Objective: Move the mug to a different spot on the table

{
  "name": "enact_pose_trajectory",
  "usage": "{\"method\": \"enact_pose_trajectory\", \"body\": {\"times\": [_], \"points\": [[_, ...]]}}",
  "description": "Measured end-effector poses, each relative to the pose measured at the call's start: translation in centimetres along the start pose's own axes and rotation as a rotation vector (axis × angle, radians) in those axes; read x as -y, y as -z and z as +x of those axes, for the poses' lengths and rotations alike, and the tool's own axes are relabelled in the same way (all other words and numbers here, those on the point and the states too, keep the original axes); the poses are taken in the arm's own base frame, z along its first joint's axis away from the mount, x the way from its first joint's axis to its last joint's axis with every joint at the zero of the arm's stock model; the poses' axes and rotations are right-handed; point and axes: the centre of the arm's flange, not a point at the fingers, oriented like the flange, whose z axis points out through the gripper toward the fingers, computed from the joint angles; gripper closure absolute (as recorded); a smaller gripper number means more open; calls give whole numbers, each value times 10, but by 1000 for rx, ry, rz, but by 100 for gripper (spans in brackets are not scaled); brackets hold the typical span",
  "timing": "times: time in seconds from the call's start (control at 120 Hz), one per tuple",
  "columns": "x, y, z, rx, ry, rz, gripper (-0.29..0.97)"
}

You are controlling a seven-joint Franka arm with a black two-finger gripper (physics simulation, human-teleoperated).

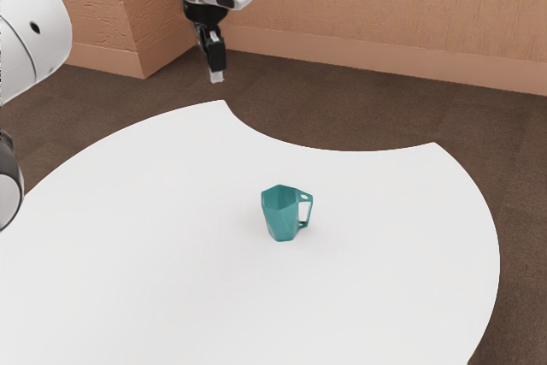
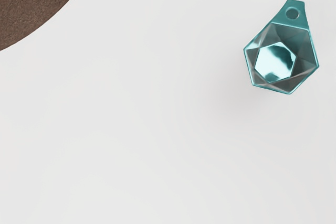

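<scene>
Mug stands upright mid-bench, handle toward the exterior view's right. Fingers hang high over the bench's far edge, well apart from it. Whether released or clenched cannot be told.

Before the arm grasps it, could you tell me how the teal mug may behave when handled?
The mug looks rigid and faceted, so it probably won't deform. It narrows toward its base, so a push near the rim might tip it. Its glossy finish suggests it could slip.
</scene>
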Motion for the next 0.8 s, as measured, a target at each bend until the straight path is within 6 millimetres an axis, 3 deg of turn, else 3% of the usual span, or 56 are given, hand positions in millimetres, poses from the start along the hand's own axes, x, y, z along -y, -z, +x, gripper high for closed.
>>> {"method": "enact_pose_trajectory", "body": {"times": [0.1,0.233,0.358,0.692,0.8], "points": [[-8,-16,11,24,-20,-11,0],[-24,-70,39,101,-59,-45,0],[-38,-101,57,145,-92,-62,0],[-101,-171,109,187,-192,-166,0],[-106,-186,127,150,-182,-204,0]]}}
